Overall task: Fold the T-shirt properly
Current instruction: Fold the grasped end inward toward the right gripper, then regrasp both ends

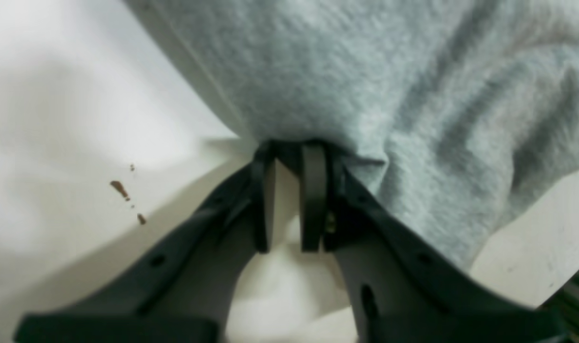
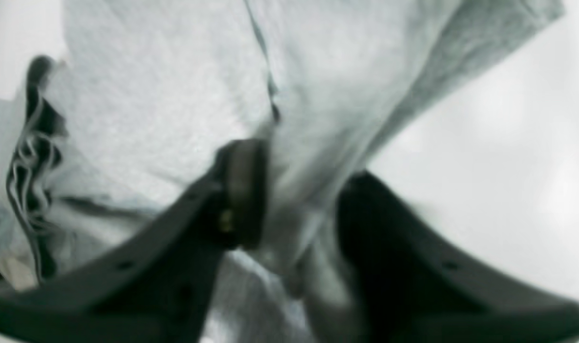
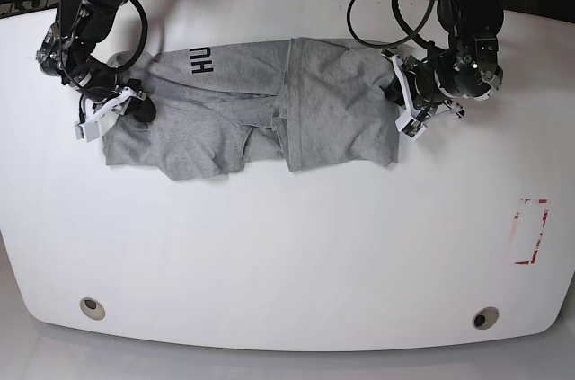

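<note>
The light grey T-shirt [image 3: 314, 101] lies crumpled across the far half of the white table, partly doubled over, with black letters "HU" showing near its left end. My left gripper [image 3: 396, 92] is at the shirt's right edge. In the left wrist view, the left gripper [image 1: 294, 147] is shut, pinching the T-shirt's [image 1: 365, 71] edge at its tips. My right gripper [image 3: 137, 109] is at the shirt's left edge. The blurred right wrist view shows the right gripper [image 2: 294, 200] with a bunch of the T-shirt [image 2: 175, 95] filling the gap between its fingers.
The white table [image 3: 287, 245] has a red rectangular marking [image 3: 530, 232] at the right and two round holes [image 3: 90, 307] [image 3: 485, 318] near its front edge. Cables hang behind the far edge. Small brown specks [image 1: 120, 189] mark the tabletop beside the left gripper.
</note>
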`<state>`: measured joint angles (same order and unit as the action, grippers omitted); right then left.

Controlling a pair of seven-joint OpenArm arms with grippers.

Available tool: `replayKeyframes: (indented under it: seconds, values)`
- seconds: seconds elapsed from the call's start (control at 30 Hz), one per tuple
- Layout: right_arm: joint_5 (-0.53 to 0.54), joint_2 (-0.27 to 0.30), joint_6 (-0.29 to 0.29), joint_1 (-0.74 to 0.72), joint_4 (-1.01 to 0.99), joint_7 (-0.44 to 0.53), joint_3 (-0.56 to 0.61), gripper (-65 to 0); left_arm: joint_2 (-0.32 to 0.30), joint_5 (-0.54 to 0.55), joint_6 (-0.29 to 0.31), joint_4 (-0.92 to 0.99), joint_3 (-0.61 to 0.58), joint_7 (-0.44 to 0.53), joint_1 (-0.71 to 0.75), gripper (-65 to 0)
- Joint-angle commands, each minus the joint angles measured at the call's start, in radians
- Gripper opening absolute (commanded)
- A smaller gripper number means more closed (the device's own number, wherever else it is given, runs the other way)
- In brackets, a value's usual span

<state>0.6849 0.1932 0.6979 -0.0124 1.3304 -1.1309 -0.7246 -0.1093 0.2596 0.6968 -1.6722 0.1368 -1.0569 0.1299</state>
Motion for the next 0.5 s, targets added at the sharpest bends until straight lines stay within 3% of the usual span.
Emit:
replayKeyframes:
  seconds: [0.0,0.17,0.47]
  values:
    - [0.002,0.012,0.000,0.004,0.077,-0.001,0.001,-56.0,-0.002,-0.016,0.001,0.004,-0.003,-0.018,-0.003,-57.5]
    - [0.009,0.016,0.000,0.041,0.234,-0.005,0.067,-64.4,-0.003,-0.018,0.001,0.005,-0.003,-0.016,0.001,-57.5]
    - [0.009,-0.024,0.000,0.121,0.571,-0.088,0.115,-64.8,0.001,-0.092,0.001,0.025,-0.007,-0.016,-0.005,-57.5]
